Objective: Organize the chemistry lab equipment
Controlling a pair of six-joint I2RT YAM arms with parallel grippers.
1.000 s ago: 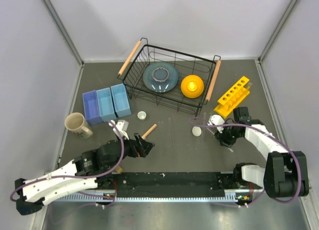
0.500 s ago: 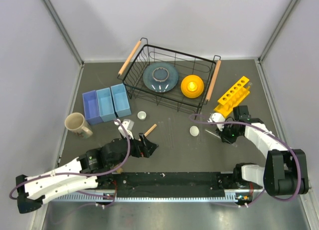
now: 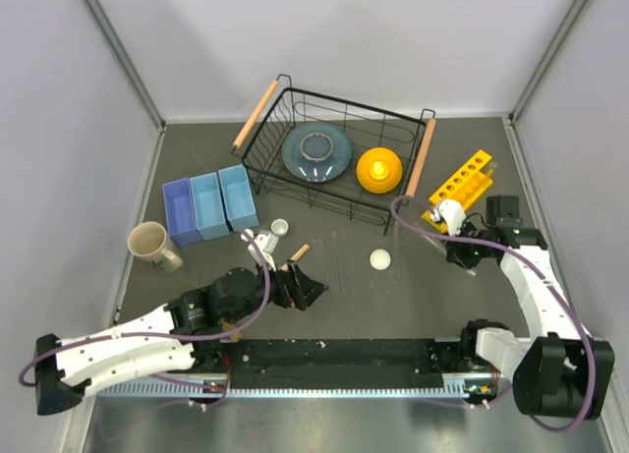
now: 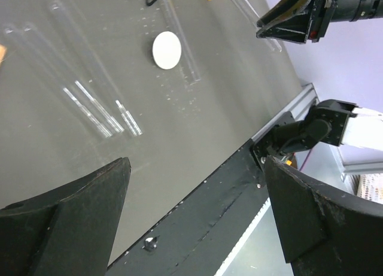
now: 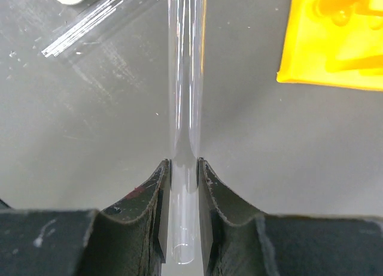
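My right gripper [image 5: 184,168] is shut on a thin clear tube [image 5: 187,78], which runs straight out from between the fingers above the table. The yellow rack [image 5: 332,42] lies just to the right of the tube. In the top view the right gripper [image 3: 464,254] hangs close beside the rack [image 3: 457,190]. One white round piece [image 3: 379,259] lies mid-table and another [image 3: 279,227] sits near the short wooden stick [image 3: 296,254]. My left gripper [image 3: 307,288] is open and holds nothing. In its wrist view that gripper [image 4: 197,168] looks over loose clear tubes [image 4: 96,108] and a white piece [image 4: 166,49].
A black wire basket [image 3: 398,139] at the back holds a grey-blue plate [image 3: 316,150] and an orange bowl [image 3: 379,168]. Three blue bins [image 3: 209,205] and a beige mug [image 3: 149,244] stand at the left. A black rail [image 3: 334,355] runs along the near edge.
The right gripper closed on a clear tube and lifted it up and back, toward the yellow rack. The left arm slid right past the wooden stick, jaws still wide.
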